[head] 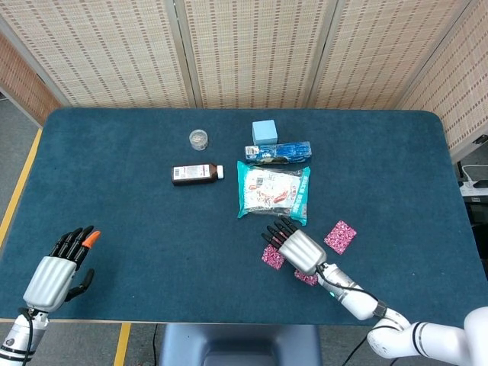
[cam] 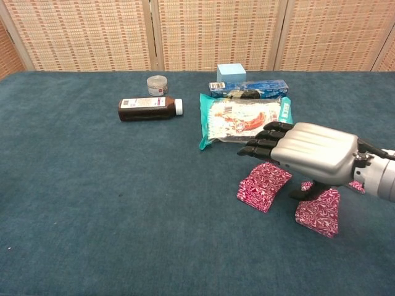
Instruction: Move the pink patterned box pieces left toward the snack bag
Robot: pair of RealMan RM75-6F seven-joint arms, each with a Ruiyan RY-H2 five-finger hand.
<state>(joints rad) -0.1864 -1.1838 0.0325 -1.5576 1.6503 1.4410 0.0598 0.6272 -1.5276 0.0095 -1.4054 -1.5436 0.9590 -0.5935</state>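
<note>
Three pink patterned box pieces lie on the blue table. One piece (head: 271,256) (cam: 263,185) lies flat just below the snack bag (head: 273,191) (cam: 245,119), under the fingertips of my right hand (head: 298,248) (cam: 311,152). That hand hovers over it with fingers stretched out and holds nothing. A second piece (head: 307,277) (cam: 318,211) lies under the hand's wrist side. The third piece (head: 341,237) sits further right, mostly hidden behind the hand in the chest view. My left hand (head: 59,265) rests open at the table's front left edge, seen only in the head view.
A brown bottle (head: 196,174) (cam: 150,108) lies on its side left of the snack bag. Behind it stands a small jar (head: 198,139) (cam: 157,85). A light blue cube (head: 264,131) (cam: 231,73) and a long blue box (head: 278,152) (cam: 248,88) sit behind the bag.
</note>
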